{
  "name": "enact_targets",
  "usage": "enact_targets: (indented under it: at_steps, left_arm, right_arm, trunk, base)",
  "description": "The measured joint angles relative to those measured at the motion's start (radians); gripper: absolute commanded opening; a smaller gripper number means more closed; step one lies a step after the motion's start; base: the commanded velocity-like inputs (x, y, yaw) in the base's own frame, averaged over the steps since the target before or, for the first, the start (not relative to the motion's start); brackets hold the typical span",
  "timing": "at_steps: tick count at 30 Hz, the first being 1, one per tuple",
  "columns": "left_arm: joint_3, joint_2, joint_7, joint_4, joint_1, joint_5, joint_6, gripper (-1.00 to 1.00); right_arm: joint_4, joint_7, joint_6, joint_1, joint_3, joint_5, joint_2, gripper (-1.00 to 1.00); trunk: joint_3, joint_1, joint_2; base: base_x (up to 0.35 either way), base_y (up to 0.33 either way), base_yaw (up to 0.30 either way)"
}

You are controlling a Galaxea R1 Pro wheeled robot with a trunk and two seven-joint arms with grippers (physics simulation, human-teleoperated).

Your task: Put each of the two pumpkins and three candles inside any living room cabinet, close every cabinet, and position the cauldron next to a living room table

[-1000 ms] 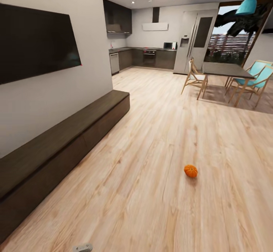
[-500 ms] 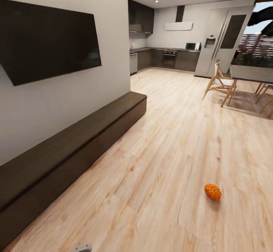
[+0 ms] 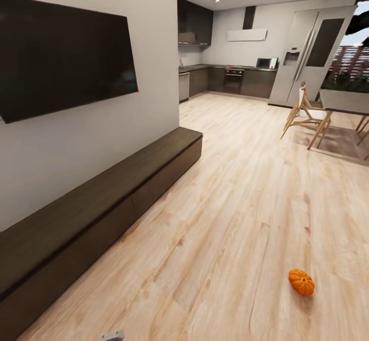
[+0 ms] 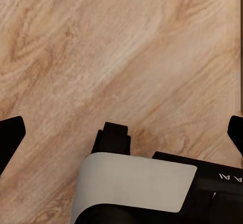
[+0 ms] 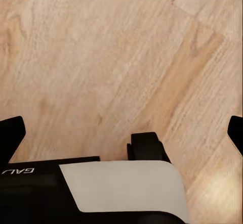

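Note:
One bright-orange ribbed pumpkin (image 3: 301,282) lies on the wood floor at the lower right of the head view. The long low dark-brown cabinet (image 3: 107,197) runs along the left wall with its fronts shut. My left gripper (image 4: 121,133) hangs open over bare floor in the left wrist view, its dark fingertips (image 4: 10,138) far apart with nothing between them. In the right wrist view my right gripper (image 5: 123,133) is open too, above plain floorboards. The candles and the cauldron are out of view.
A large black TV (image 3: 61,54) hangs on the wall above the cabinet. A dark kitchen (image 3: 225,79) and a fridge (image 3: 307,59) close the far end. A dining table (image 3: 346,102) with wooden chairs (image 3: 302,115) stands at the right.
The whole head view has shifted, so the camera has turned and moved. The pumpkin now sits lower and further right in the picture, and more of the TV shows.

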Motion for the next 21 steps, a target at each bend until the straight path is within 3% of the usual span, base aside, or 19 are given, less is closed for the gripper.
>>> enact_targets:
  at_steps: [11, 21]
  left_arm:
    - [0.000, -0.001, 0.000, 0.000, 0.000, 0.000, 0.000, 1.00]
    - [0.000, -0.001, 0.000, 0.000, 0.000, 0.000, 0.000, 1.00]
  right_arm:
    - [-0.001, -0.006, 0.004, 0.000, -0.001, -0.007, 0.004, 1.00]
    - [-0.002, -0.003, 0.007, 0.000, -0.006, -0.011, 0.001, 1.00]
  trunk:
    - [0.000, 0.000, 0.000]
    - [0.003, 0.000, 0.000]
  base:
    - [0.337, 0.000, -0.019]
    - [0.337, 0.000, -0.243]
